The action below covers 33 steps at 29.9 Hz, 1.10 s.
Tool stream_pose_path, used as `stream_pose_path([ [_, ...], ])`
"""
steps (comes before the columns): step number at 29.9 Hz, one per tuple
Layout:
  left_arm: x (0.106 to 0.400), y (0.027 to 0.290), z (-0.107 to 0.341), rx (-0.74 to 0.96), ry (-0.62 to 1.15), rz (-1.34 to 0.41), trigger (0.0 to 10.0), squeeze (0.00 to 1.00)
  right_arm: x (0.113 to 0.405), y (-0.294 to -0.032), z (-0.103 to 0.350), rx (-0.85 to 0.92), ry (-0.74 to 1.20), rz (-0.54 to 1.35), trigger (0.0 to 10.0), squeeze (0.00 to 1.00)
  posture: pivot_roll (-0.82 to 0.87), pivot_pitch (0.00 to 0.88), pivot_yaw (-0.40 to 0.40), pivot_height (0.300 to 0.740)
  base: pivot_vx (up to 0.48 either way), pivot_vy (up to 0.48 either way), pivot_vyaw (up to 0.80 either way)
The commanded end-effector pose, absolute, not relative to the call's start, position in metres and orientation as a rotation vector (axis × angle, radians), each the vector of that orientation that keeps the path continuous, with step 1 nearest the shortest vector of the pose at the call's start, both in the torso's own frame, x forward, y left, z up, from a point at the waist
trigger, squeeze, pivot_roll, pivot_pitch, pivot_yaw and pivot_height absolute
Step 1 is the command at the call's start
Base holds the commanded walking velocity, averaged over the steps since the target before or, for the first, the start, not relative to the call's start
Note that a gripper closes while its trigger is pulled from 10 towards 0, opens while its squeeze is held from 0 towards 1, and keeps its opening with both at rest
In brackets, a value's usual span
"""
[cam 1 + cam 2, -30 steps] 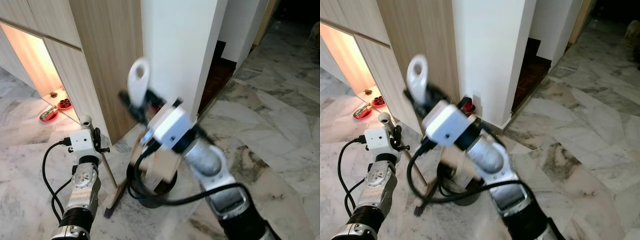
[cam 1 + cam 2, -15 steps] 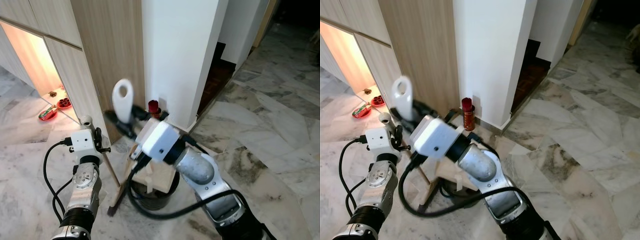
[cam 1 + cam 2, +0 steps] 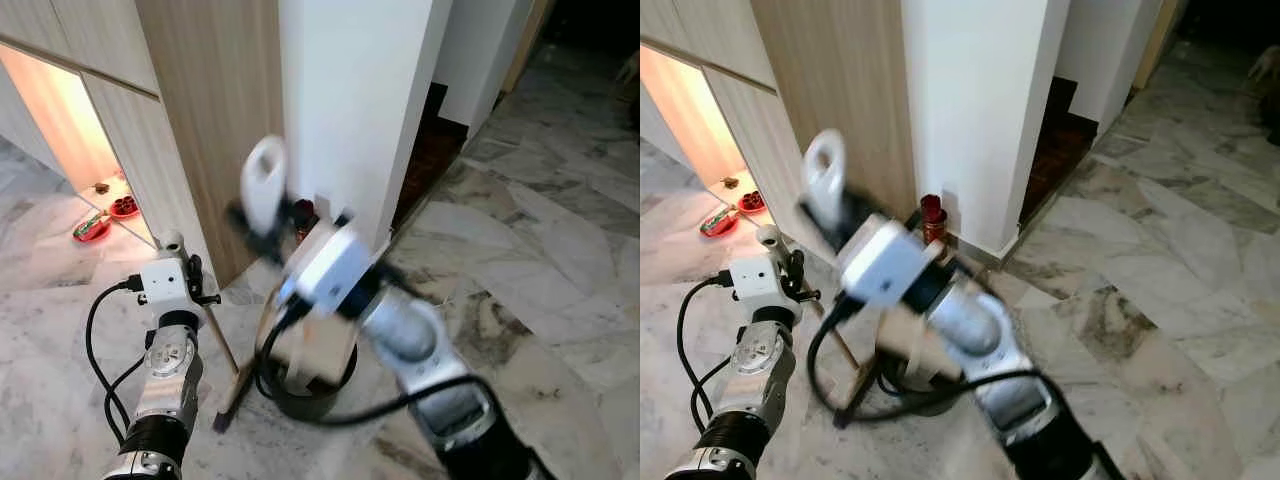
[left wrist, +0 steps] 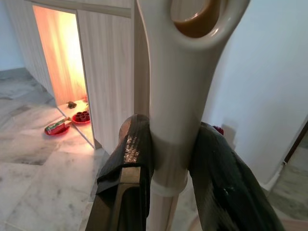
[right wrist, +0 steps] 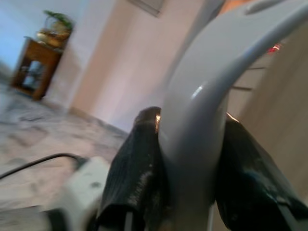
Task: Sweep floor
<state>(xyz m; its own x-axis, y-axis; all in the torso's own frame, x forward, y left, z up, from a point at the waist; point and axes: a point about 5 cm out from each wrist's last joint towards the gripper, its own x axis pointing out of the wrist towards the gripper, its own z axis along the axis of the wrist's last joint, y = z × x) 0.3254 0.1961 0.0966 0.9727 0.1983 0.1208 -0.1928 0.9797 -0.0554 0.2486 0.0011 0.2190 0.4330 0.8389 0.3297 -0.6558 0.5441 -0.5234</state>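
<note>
Black round tub [image 3: 300,402] on floor at near centre, under right arm (contents hidden behind a tan panel). One red dish [image 3: 124,208] in lit niche, another on floor just in front, far left, contents too small to tell. Broom [image 3: 225,350] left of tub: long axis steeply tilted, head down on floor, handle top clamped tight in left gripper [image 4: 171,139]. Right gripper [image 5: 187,144] closed around blurred white looped handle [image 3: 263,180], loop pointing up.

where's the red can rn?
The red can stands on the floor at the foot of the white pillar, just behind the right gripper, centre of the head views.
</note>
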Motion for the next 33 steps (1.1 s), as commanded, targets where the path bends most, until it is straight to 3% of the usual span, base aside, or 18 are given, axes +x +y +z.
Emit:
stream_pose_path([
  [1,0.33,0.195,0.113,-0.047,-0.204,0.184,10.0,0.0,0.246,0.002,0.226,-0.36,-0.637,0.971,10.0,0.0,0.04,0.015,-0.019,0.74,0.0,0.0,0.0],
  [14,0.33,0.194,0.115,-0.048,-0.213,0.189,10.0,0.0,0.266,-0.029,0.273,-0.403,-0.871,0.608,10.0,0.0,0.03,0.011,-0.023,0.74,0.0,0.0,0.0],
  [17,0.33,0.194,0.115,-0.048,-0.214,0.188,10.0,0.0,0.266,-0.027,0.269,-0.398,-0.85,0.631,10.0,0.0,0.03,0.014,-0.022,0.74,0.0,0.0,0.0],
  [19,0.33,0.194,0.114,-0.048,-0.213,0.186,10.0,0.0,0.261,-0.014,0.249,-0.356,-0.734,0.797,10.0,0.0,0.04,0.016,-0.021,0.74,0.0,0.0,0.0],
  [23,0.33,0.194,0.114,-0.046,-0.212,0.184,10.0,0.0,0.249,-0.001,0.227,-0.366,-0.636,0.943,10.0,0.0,0.04,0.018,-0.021,0.74,0.0,0.0,0.0],
  [33,0.331,0.206,0.127,-0.002,-0.256,0.212,10.0,0.0,0.253,-0.004,0.233,-0.373,-0.664,0.912,10.0,0.0,0.04,0.014,-0.022,0.74,0.0,0.0,0.0],
])
